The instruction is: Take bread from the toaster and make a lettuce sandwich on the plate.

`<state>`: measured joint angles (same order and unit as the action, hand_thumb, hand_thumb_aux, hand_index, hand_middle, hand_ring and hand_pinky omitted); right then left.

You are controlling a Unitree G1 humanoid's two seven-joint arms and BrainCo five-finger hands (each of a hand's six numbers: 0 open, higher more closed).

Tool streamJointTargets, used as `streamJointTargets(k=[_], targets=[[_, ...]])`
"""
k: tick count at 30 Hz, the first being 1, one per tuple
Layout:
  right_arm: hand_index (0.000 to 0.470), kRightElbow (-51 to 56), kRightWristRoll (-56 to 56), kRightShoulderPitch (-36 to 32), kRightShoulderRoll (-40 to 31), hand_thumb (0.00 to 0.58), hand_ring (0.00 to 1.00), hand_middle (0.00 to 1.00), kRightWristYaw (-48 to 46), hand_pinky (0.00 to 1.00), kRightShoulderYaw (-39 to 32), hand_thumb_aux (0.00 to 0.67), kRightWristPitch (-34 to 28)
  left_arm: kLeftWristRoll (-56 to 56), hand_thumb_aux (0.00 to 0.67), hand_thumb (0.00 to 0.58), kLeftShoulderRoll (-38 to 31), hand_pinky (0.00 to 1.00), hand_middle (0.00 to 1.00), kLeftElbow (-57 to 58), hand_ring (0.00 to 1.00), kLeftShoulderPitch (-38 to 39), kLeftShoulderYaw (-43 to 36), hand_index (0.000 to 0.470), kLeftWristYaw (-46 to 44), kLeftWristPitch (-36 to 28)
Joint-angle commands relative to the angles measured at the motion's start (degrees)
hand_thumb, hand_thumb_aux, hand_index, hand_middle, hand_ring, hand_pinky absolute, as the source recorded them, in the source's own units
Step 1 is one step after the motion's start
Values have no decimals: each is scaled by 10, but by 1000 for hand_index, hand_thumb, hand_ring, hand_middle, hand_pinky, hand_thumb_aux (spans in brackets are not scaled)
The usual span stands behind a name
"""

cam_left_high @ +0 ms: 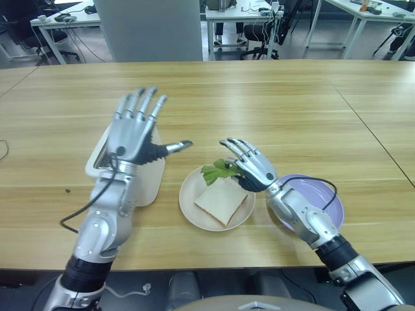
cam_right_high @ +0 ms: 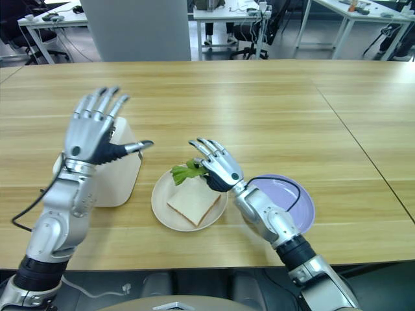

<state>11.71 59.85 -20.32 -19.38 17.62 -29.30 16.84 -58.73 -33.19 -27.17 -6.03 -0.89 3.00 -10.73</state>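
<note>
Worktop (cam_left_high: 259, 103) of pale wood runs the full width. At its 9 o'clock side stands the white toaster (cam_left_high: 150, 181), long axis from 12 to 6 o'clock. Much of it is hidden behind the left hand (cam_left_high: 133, 133) and its forearm, so I cannot make out whether anything sits in the slots. That hand is raised above the toaster, released and grasping nothing, fingers spread toward 12 o'clock and thumb toward 3 o'clock.

Just beside the toaster, at centre, lies the cream plate (cam_left_high: 188, 201). On it a slice of bread (cam_left_high: 220, 202) lies flat, turned cornerwise with one corner toward 6 o'clock. The lettuce (cam_left_high: 215, 172) is held above the plate's 12 o'clock edge, lengthwise from 9 to 3 o'clock.

The leaf's 3 o'clock end is in the grip of the right hand (cam_left_high: 253, 167), which hangs over the plate's 2 o'clock rim with fingers stretched out toward 10 o'clock. Its forearm crosses a purple plate (cam_left_high: 331, 201), partly covering it.
</note>
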Motion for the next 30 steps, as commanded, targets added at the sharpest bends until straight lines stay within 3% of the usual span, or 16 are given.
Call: streamJointTargets(k=[1,8,14,15,16,17,24,25,26,27,28,29,30], targets=[[460,94,10,-29,27,580,0,0,22,0,-42,670,16,-8,0,0,-19,0,0,-15,0,22,61,0,-10,-10],[460,188,15,-44,43,580,0,0,61,0,-86,670,32,-29,0,0,-48,0,0,42,0,22,96,0,-67,-47],[460,216,9,-38,33,580,0,0,56,0,-101,670,30,-38,0,0,-52,0,0,122,0,21,49,0,-156,-72],[381,211,6,-33,30,563,0,0,52,0,-100,554,29,-33,0,0,-48,0,0,137,0,18,37,0,-169,-73],[188,203,4,-26,26,377,0,0,48,0,-99,273,27,-27,0,0,-44,0,0,150,0,14,27,0,-179,-73],[0,193,1,-19,21,0,0,0,40,0,-98,0,25,-23,0,0,-41,0,0,162,0,8,17,0,-187,-73],[0,78,-14,34,-23,0,0,0,2,0,-79,0,17,-16,0,0,-39,0,0,213,0,-39,-8,0,-193,-75],[0,58,-17,44,-29,0,0,0,-3,0,-75,0,16,-16,37,62,-39,0,0,220,0,-45,-9,25,-189,-76],[0,36,-23,54,-34,0,0,0,-8,0,-69,0,16,-12,37,62,-40,0,0,226,0,-52,-9,25,-187,-76],[0,13,-29,64,-38,0,0,0,-13,0,-63,0,15,-9,210,307,-41,0,0,232,0,-58,-7,144,-181,-76],[0,-8,-33,75,-42,0,0,0,-18,0,-58,0,14,-4,657,580,-41,0,0,235,0,-63,-5,451,-173,-74],[0,-26,-39,84,-45,0,0,0,-23,0,-52,0,13,5,657,580,-39,0,0,235,0,-67,1,451,-164,-71],[0,-41,-43,92,-47,0,0,0,-27,0,-47,0,13,11,670,580,-38,824,824,231,824,-70,5,460,-153,-70]])
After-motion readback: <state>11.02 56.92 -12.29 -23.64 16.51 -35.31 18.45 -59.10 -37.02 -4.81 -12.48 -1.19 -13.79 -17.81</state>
